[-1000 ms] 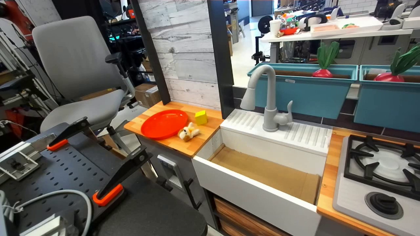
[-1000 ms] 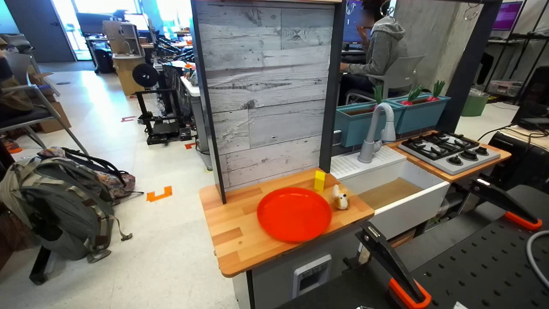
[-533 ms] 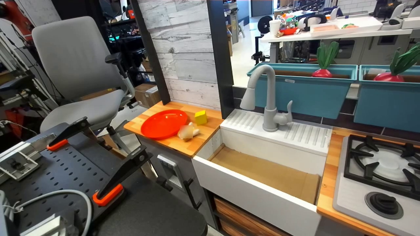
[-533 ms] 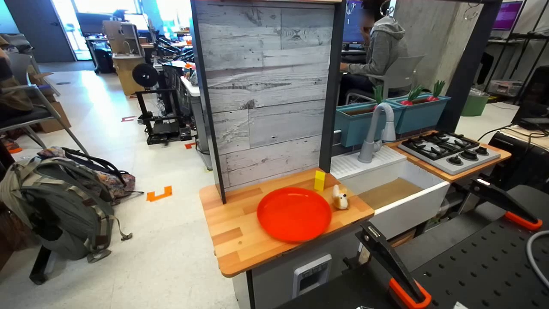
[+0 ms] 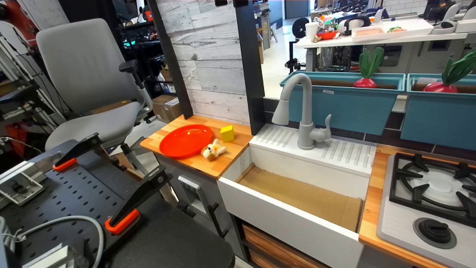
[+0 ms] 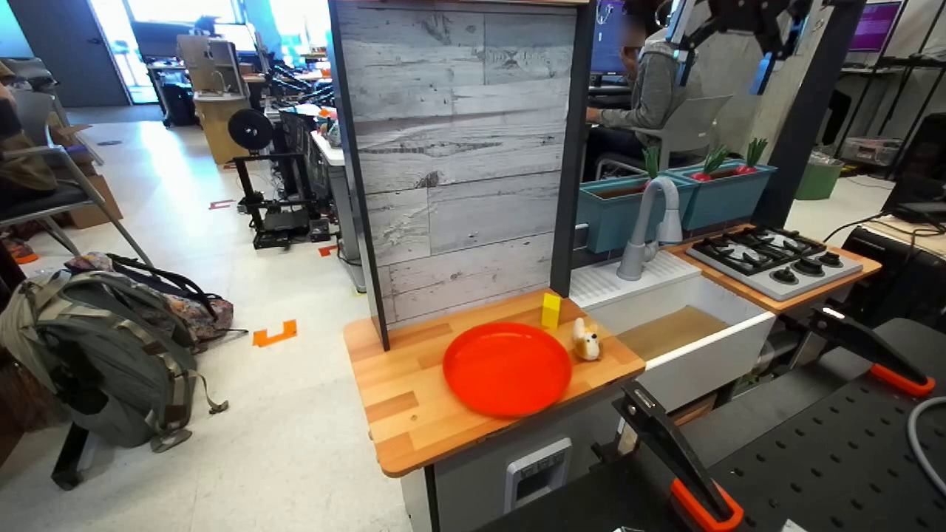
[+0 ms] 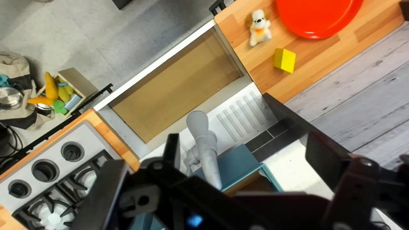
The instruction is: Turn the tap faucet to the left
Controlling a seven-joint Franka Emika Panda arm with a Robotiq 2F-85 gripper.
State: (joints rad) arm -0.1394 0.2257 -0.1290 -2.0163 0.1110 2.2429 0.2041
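The tall grey tap faucet (image 5: pixel 307 108) stands upright behind the sink (image 5: pixel 290 208), its arched spout and small side lever visible. It also shows in an exterior view (image 6: pixel 643 229) and from above in the wrist view (image 7: pixel 204 150). My gripper (image 6: pixel 722 80) is open and empty, high above the tap and sink area, fingers pointing down. Only its dark fingertips (image 5: pixel 231 3) show at the top edge of an exterior view. In the wrist view my open jaws (image 7: pixel 245 148) spread wide, with the spout near the left finger. Nothing touches the tap.
Teal planters (image 5: pixel 346 104) with toy radishes stand right behind the tap. A stove (image 5: pixel 431 201) is on one side of the sink. A wooden counter (image 6: pixel 414 414) with a red plate (image 6: pixel 507 369), yellow block (image 6: pixel 550 311) and toy dog (image 6: pixel 587 343) is on the other. A dark post (image 5: pixel 251 67) rises near the tap.
My gripper has come down into view at the top of both exterior views. The tap, sink and counter things have not moved.
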